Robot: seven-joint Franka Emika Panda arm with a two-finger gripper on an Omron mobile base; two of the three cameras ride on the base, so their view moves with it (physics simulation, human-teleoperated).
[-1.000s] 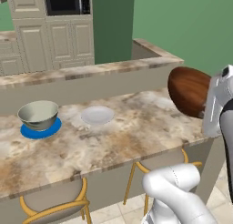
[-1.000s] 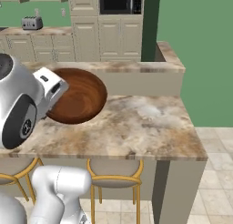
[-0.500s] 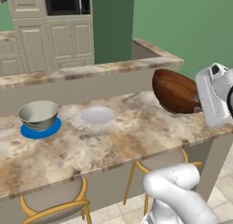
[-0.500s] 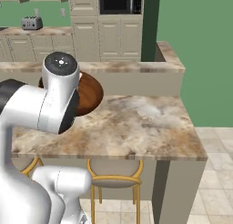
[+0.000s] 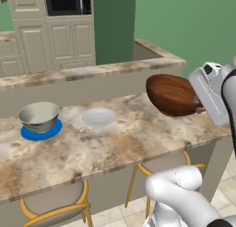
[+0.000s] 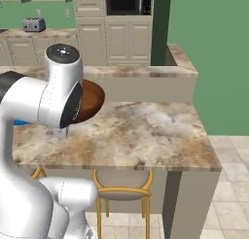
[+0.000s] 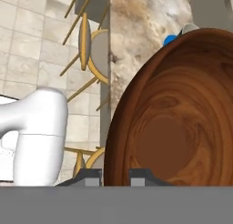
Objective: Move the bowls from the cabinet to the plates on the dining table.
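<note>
The gripper [image 7: 114, 174] has its fingers nearly closed, pinching the rim of the reddish-brown bowl [image 5: 173, 94], which hangs tilted above the right part of the dining table [image 5: 138, 138]. Since a second ago the arm has swung the bowl in from the table's right edge to over the stone top, so the carry is heading toward the pale plate [image 5: 98, 116], bare and well to the bowl's left. Farther left, the grey-white bowl [image 5: 38, 116] sits on the blue plate [image 5: 41, 130]: half the task looks done
</note>
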